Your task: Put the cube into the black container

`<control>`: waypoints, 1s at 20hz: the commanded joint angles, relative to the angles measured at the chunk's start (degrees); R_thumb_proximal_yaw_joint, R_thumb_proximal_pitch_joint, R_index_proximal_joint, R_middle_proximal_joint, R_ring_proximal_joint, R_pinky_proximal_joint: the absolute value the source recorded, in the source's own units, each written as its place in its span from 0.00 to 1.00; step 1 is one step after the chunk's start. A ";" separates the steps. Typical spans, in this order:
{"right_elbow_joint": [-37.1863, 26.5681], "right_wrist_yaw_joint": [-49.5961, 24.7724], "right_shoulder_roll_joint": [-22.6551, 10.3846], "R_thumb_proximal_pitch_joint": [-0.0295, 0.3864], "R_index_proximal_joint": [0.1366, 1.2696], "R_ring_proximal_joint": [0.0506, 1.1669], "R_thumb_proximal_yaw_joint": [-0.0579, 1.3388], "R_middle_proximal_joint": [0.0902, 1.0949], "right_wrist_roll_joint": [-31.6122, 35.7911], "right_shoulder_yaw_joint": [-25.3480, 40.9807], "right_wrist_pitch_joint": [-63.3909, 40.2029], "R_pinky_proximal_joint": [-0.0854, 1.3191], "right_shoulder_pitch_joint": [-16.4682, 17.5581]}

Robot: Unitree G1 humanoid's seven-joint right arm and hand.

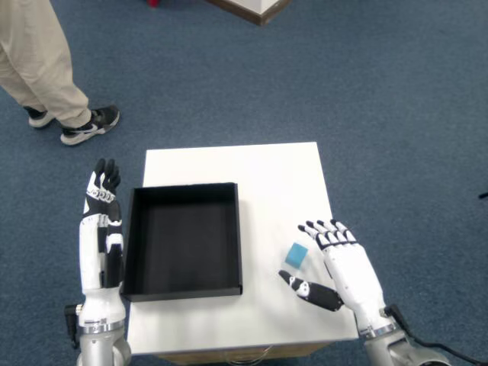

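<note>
Count: one cube (296, 254), one black container (183, 239), one white table (259, 175), two robot hands, one person (42, 69) at the upper left.
Right hand (341, 267): palm down over the table's right front part, fingers spread wide, thumb stuck out to the left; it holds nothing.
Contact: the cube lies just left of the fingers, above the thumb; whether it touches the hand cannot be told.
Cube: light blue, on the bare tabletop, right of the container and apart from it.
Container: empty, on the table's left half.
Left hand (103, 217): raised beside the container's left wall, fingers together.
Around: blue carpet (396, 99); bare tabletop between cube and container.
</note>
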 commanded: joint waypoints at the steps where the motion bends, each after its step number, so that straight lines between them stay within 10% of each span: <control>1: 0.11 -1.04 -1.67 0.03 0.13 0.15 0.28 0.13 1.36 -1.32 1.45 0.16 -2.00; 20: 0.02 10.08 -0.66 0.04 0.17 0.14 0.31 0.13 5.19 -6.01 7.52 0.14 -3.60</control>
